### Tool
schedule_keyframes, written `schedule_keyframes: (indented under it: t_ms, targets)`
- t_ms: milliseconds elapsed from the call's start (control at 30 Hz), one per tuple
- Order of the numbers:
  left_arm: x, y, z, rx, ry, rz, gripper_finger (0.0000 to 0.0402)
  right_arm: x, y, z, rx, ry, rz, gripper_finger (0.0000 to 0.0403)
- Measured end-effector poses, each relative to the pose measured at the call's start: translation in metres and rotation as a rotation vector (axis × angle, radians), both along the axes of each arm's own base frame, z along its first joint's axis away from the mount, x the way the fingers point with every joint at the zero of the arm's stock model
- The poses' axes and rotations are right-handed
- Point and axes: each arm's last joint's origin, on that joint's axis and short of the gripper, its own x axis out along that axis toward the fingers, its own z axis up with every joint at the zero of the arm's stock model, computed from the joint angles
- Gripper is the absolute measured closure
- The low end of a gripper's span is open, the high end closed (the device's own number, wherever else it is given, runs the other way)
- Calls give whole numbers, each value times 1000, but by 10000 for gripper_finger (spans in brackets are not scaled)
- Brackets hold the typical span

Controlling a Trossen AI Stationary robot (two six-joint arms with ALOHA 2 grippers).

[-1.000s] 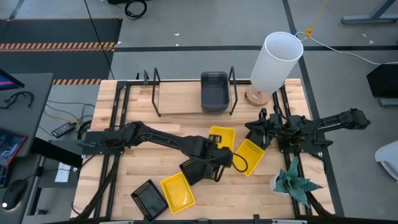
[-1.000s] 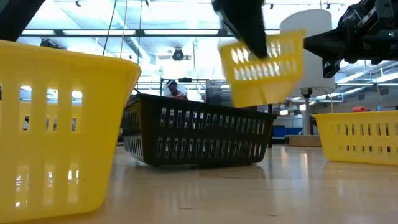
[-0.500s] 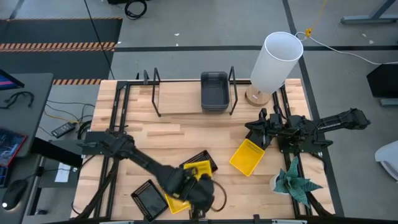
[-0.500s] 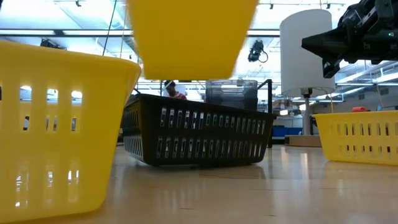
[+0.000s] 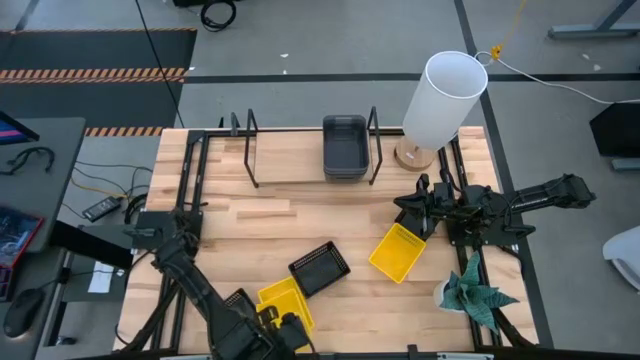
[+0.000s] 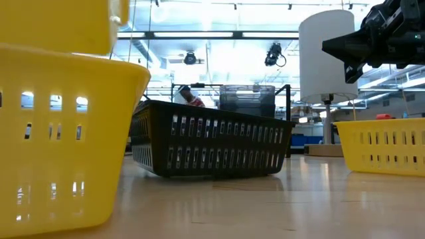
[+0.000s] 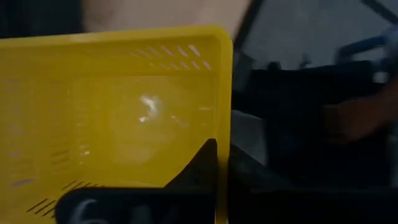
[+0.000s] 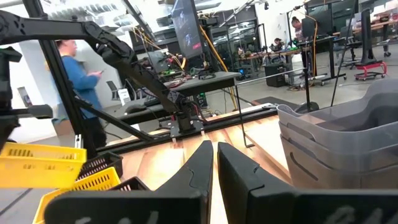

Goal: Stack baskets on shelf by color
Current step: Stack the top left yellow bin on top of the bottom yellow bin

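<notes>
Clamped on the rim of a yellow basket (image 7: pixel 112 118), as only the left wrist view shows: one dark finger (image 7: pixel 198 163) inside the wall, the left gripper (image 5: pixel 268 322) itself nearly hidden from above at the table's near edge. Held over a second yellow basket (image 5: pixel 291 296), with a gap between the two visible only in the low view. Hanging idle above the table's right side, the right gripper (image 5: pixel 409 212), fingers almost together with a thin slit between and nothing in them. Lying near it, a third yellow basket (image 5: pixel 398 250). At mid-table, a black mesh basket (image 5: pixel 319 267); another black basket (image 5: pixel 239 308) at the near left. On the shelf (image 5: pixel 290 165) at the far edge, nested grey baskets (image 5: pixel 344 146), empty. Beyond the light-wood table (image 5: pixel 270 205), a bright workshop with a person in blue (image 8: pixel 78 93).
</notes>
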Motion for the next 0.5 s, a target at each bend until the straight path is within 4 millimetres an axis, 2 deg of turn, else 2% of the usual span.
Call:
schedule_keyframes:
  t_ms: [300, 500]
  targets:
    - [11, 18, -48, 91, 157, 46, 392, 0, 0, 0, 0, 0, 0, 375]
    - [17, 32, -71, 131, 232, 32, 392, 0, 0, 0, 0, 0, 0, 375]
